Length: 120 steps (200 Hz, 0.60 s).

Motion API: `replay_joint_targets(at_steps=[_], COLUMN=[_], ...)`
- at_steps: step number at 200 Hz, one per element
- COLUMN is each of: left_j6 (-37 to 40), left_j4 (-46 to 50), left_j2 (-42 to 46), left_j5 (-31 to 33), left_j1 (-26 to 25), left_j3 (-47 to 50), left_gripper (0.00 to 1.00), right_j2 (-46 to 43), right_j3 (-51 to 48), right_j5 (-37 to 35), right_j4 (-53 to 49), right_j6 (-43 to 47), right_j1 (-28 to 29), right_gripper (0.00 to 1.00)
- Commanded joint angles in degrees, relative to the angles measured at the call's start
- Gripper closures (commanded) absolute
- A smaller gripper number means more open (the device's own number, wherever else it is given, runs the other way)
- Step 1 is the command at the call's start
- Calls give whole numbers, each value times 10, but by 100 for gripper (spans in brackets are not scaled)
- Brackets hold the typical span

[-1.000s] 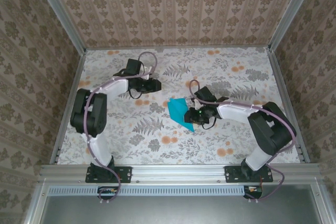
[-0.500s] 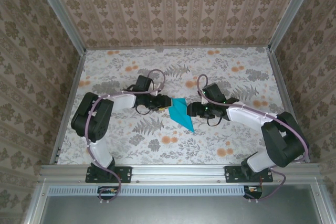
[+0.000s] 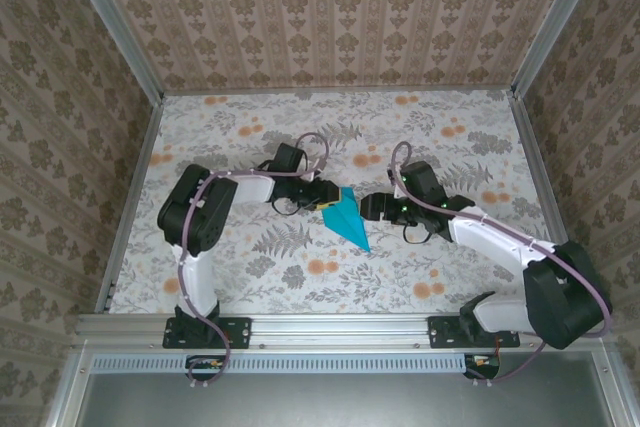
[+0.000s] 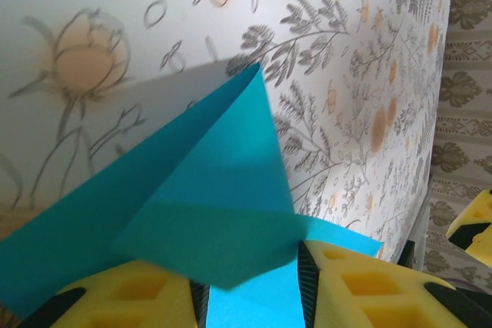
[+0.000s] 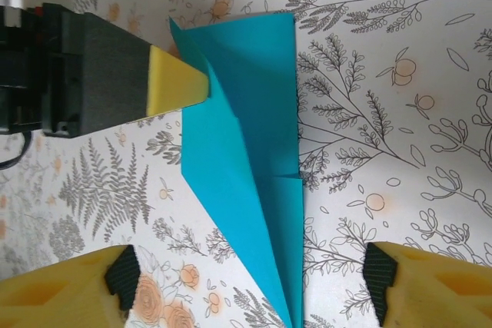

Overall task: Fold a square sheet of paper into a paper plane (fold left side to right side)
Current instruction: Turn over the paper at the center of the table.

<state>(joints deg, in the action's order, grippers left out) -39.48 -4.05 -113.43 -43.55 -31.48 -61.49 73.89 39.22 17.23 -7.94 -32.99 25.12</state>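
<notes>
Turquoise matte paper plane (image 5: 242, 151), sharply creased dart, on floral-print table (image 5: 400, 113).

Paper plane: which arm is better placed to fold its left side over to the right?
Left. The left gripper has its fingers at the left flap of the paper plane; the right gripper hangs open, off that edge.
</notes>
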Motion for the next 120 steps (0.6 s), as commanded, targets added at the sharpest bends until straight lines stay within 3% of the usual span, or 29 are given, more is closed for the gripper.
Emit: replay_joint_targets(at_steps=[1, 19, 47, 120], left_j6=[-4, -3, 14, 19], left_j4=[-16, -23, -13, 50], left_j2=[-19, -16, 19, 140], left_j5=[-18, -23, -23, -60], left_j1=[-3, -3, 3, 49], left_j3=[-24, -31, -39, -97], left_gripper=[69, 79, 89, 91], right_j2=[-23, -33, -38, 25], right_j3=[-21, -35, -51, -42], right_j5=[44, 69, 119, 286], right_j4=[34, 51, 78, 173], right_j6=[-20, -34, -47, -55], right_j1=[-18, -35, -68, -88], right_gripper=[13, 1, 0, 0])
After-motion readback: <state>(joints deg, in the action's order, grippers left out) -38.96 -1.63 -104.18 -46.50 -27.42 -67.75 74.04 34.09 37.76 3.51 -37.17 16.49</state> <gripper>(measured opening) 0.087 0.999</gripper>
